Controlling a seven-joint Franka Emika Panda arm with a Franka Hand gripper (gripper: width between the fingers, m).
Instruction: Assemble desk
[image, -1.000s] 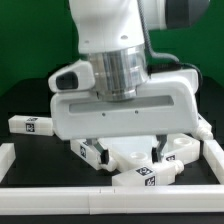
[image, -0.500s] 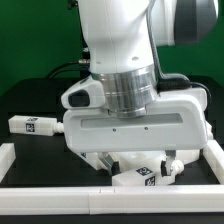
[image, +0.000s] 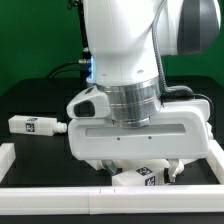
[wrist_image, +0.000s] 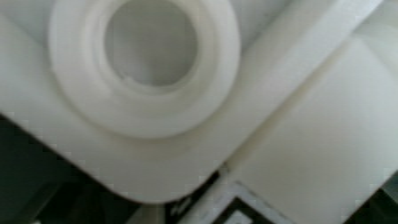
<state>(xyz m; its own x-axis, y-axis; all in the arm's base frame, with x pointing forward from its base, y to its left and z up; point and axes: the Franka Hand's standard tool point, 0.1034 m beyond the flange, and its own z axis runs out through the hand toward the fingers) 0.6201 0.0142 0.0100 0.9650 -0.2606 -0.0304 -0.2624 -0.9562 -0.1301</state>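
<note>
End effector (image: 138, 166) low over tagged leg (image: 146, 175); open, nothing held | other leg (image: 33, 125) on worktop (image: 40, 150), well apart from end effector, toward exterior view's left

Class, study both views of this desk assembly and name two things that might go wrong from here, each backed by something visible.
1. The gripper hangs low over a tagged leg lying beside the front rail; a finger may knock or jam it.
2. A white socketed part fills the wrist view, blurred and very close, so contact is hard to judge and the arm may press too hard.
</note>
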